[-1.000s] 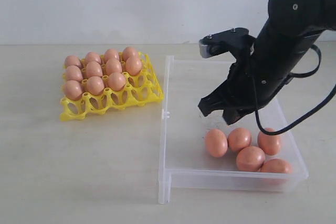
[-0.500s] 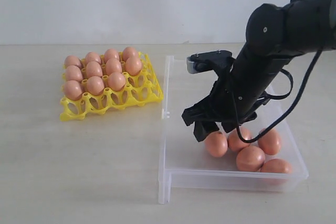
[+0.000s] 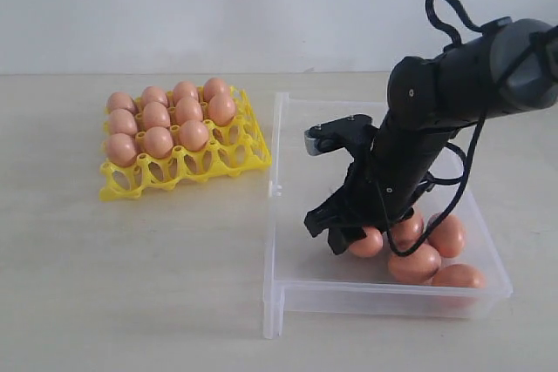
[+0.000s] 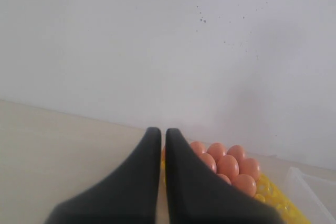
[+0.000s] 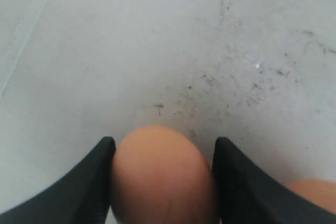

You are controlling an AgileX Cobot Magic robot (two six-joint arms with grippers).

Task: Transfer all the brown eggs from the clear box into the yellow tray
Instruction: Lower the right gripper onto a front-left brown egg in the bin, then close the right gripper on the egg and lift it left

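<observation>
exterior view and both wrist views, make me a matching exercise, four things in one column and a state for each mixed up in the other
Things:
1. yellow tray
2. clear box
3. left tool
4. right tool

States:
A. closed on one brown egg
B. eleven brown eggs in it
C. shut, holding nothing
D. five eggs in it

Pairs: 1-B, 2-D, 3-C, 4-A

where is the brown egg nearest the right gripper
In the exterior view the smooth orange-brown oval egg lies on the right, on the floor of the clear plastic box, leftmost of the eggs there, straddled by the right gripper.
</observation>
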